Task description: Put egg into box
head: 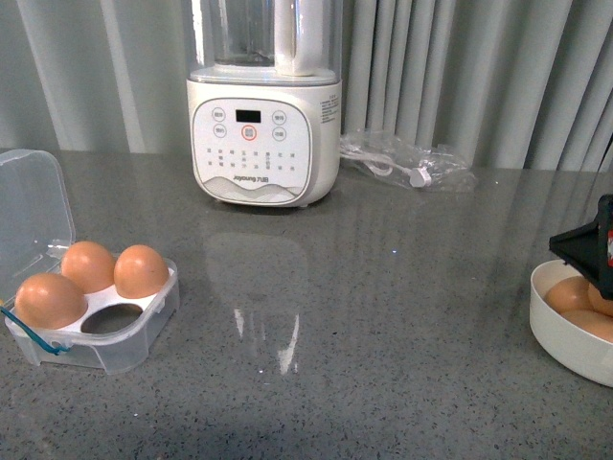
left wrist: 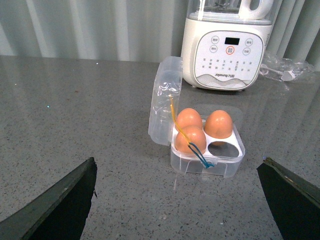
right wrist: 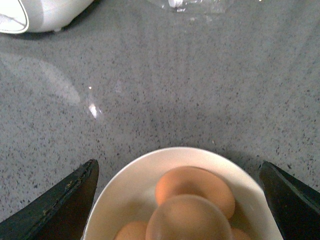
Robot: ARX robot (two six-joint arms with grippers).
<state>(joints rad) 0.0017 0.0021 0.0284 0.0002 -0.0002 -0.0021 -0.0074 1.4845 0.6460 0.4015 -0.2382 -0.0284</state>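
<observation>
The clear box (head: 134, 335) stands at the left with its lid (head: 34, 206) open. It holds three orange-brown eggs (head: 88, 265), and its front-right cell (head: 107, 319) is empty. In the left wrist view the box (left wrist: 207, 162) lies ahead of my open left gripper (left wrist: 177, 200), a blue-yellow cord (left wrist: 197, 152) across it. At the right, a white bowl (head: 565, 335) holds more eggs (head: 570, 294). My right gripper (right wrist: 180, 200) hangs open just above the bowl (right wrist: 125, 200), its fingers (right wrist: 65, 205) either side of the topmost egg (right wrist: 189, 220). Nothing is gripped.
A white blender (head: 263, 105) stands at the back centre on the grey speckled counter. A crumpled clear plastic bag (head: 407, 161) lies to its right, with a grey curtain behind. The bowl sits near the counter's right edge of view.
</observation>
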